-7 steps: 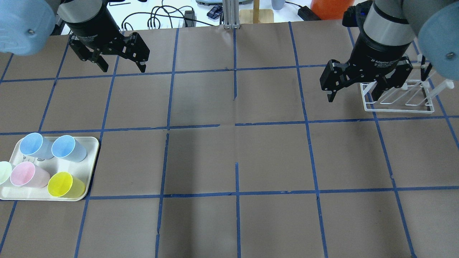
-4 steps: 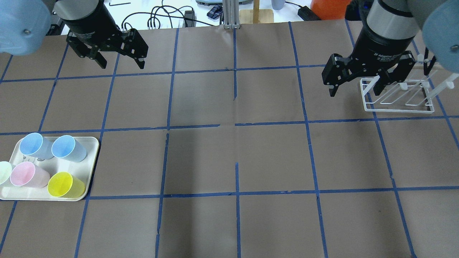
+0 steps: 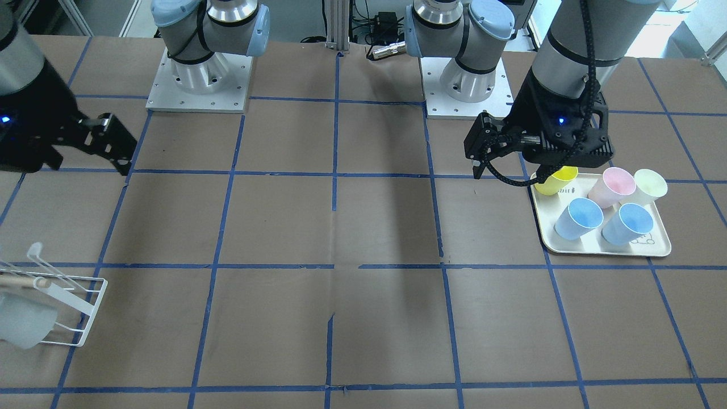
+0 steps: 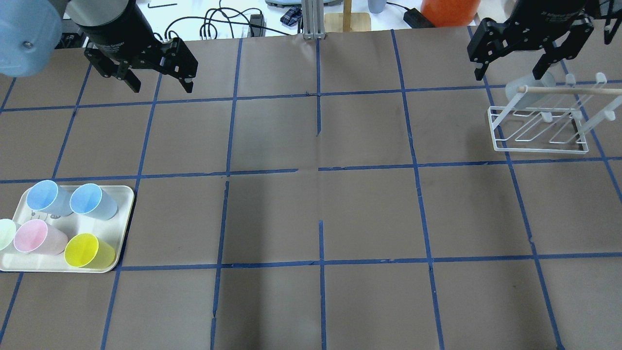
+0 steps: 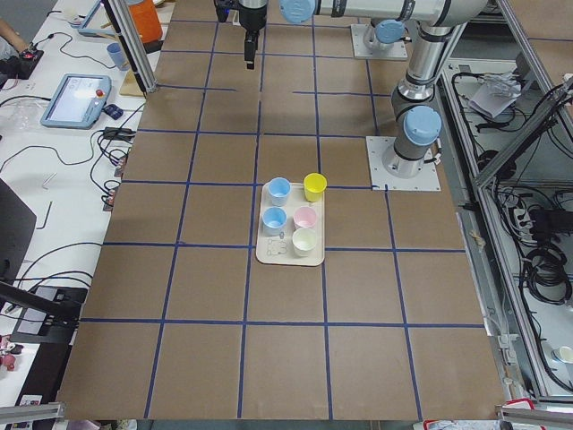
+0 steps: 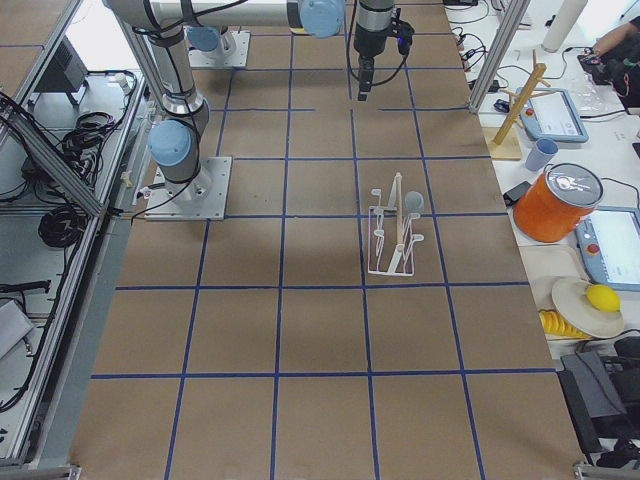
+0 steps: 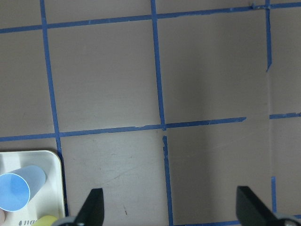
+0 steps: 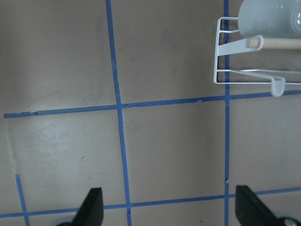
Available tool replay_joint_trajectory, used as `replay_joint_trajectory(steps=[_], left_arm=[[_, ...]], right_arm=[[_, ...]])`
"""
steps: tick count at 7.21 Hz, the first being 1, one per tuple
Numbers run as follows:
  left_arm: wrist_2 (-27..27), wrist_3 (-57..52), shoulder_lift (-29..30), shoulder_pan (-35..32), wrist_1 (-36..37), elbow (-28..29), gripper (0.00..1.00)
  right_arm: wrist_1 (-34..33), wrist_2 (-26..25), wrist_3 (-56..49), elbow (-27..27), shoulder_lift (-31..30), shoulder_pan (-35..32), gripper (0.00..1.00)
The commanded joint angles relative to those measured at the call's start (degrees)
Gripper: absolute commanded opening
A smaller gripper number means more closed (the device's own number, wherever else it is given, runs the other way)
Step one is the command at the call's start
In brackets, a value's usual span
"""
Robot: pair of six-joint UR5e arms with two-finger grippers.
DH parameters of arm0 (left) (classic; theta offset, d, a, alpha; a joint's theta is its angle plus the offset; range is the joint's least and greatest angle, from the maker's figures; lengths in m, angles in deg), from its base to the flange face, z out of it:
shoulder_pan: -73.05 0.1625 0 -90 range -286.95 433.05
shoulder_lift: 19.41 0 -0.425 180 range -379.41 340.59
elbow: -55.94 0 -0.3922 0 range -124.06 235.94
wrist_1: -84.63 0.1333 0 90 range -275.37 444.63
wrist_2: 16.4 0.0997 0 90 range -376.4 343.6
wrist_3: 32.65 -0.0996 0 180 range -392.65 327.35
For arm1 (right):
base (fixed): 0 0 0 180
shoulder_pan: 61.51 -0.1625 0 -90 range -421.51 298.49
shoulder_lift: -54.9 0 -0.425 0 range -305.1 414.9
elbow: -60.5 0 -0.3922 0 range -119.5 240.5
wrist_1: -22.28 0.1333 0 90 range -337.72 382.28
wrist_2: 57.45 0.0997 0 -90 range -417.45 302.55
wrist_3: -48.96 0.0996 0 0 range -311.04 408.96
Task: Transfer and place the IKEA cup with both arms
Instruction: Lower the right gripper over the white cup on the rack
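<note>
The IKEA cup (image 4: 521, 92), a pale grey-white tumbler, hangs tilted on the far left peg of the white wire rack (image 4: 539, 142). It also shows in the front view (image 3: 23, 326) and the right wrist view (image 8: 270, 16). My right gripper (image 4: 508, 76) is open and empty, above the table's far right part, just beyond the cup and apart from it. My left gripper (image 4: 162, 87) is open and empty over the left side of the table, high up and clear of the tray. Both wrist views show wide-apart fingertips with nothing between them.
A cream tray (image 4: 124, 206) at the near left holds two light-blue cups (image 4: 43, 194), a pink cup (image 4: 30, 236), a yellow cup (image 4: 81, 249) and a pale green cup (image 4: 5, 232). A wooden dowel (image 4: 573, 90) crosses the rack's top. Cables and an orange container lie beyond the far edge.
My right gripper has risen and pulled back from over the rack, uncovering the cup on its peg. My left gripper has barely moved. Both stay open.
</note>
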Motion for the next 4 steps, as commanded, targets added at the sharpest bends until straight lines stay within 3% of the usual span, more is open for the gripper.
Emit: replay_joint_trajectory(steps=[1, 4], left_arm=[[0.1, -0.1, 0.4, 0.5, 0.0, -0.9, 1.0], [-0.1, -0.1, 0.7, 0.3, 0.0, -1.5, 1.0]], right_arm=[[-0.3, 0.4, -9.2, -7.4, 7.8, 5.5, 1.0], [0.0, 0.3, -20.0, -19.8, 19.3, 9.5, 1.0]])
